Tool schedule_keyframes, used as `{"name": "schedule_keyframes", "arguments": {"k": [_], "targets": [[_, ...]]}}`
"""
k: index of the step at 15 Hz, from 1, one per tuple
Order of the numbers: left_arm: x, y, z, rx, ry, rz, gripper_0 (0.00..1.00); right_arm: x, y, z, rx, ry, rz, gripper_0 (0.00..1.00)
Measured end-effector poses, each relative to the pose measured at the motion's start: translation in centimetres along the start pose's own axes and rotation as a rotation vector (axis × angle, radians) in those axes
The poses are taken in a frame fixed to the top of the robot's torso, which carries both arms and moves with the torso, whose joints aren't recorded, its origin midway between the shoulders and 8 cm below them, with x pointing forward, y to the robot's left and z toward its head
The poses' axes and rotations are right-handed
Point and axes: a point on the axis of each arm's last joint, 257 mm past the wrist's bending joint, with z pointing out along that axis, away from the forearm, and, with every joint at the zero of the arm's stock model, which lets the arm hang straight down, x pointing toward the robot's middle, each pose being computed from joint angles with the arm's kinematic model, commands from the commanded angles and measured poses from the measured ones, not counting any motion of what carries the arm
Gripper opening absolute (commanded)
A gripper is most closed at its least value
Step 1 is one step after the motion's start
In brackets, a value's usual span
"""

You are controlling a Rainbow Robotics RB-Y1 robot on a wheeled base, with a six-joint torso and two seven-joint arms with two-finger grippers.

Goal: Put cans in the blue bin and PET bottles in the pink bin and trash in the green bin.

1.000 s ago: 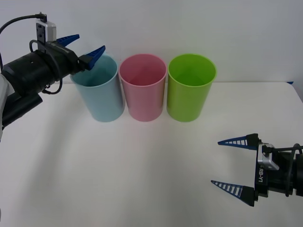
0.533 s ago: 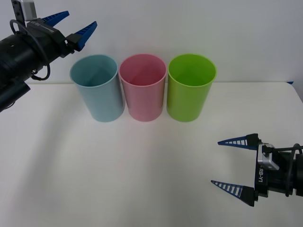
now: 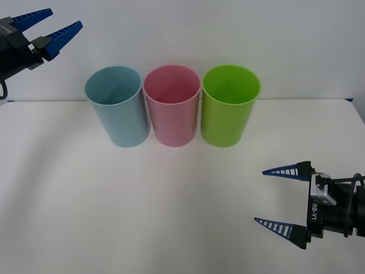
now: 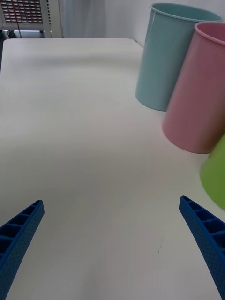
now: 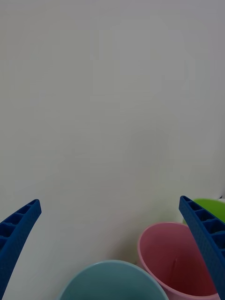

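The blue bin [image 3: 117, 114] stands upright on the white table [image 3: 142, 217], with the pink bin [image 3: 171, 105] touching or nearly touching its side and the green bin [image 3: 229, 105] just beyond that, all three in one row with mouths up. No can lies on the table around the blue bin; it may sit inside that bin, though its floor is hidden. The left gripper [image 3: 47, 25] hangs above and off to the outer side of the blue bin, jaws spread and empty, pointed back over the row. The right gripper [image 3: 279, 200] is held still well above the table, well apart from the blue bin, past the green one, jaws wide and empty. The left arm is the nearer one.
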Motion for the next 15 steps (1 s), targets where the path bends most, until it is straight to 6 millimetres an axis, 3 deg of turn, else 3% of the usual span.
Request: {"name": "schedule_keyframes", "arguments": {"k": [3,7,15], "targets": [[0.1,-0.6,-2.9,0.024,0.012,0.013,1.0,0.0,0.0,0.0,0.0,0.0,0.0,1.0],[1.7,-1.7,-6.9,0.05,0.058,0.04,1.0,0.0,0.0,0.0,0.0,0.0,0.0,1.0],[7.5,-6.6,-13.9,0.09,0.178,-0.01,1.0,0.0,0.0,0.0,0.0,0.0,0.0,1.0]]}}
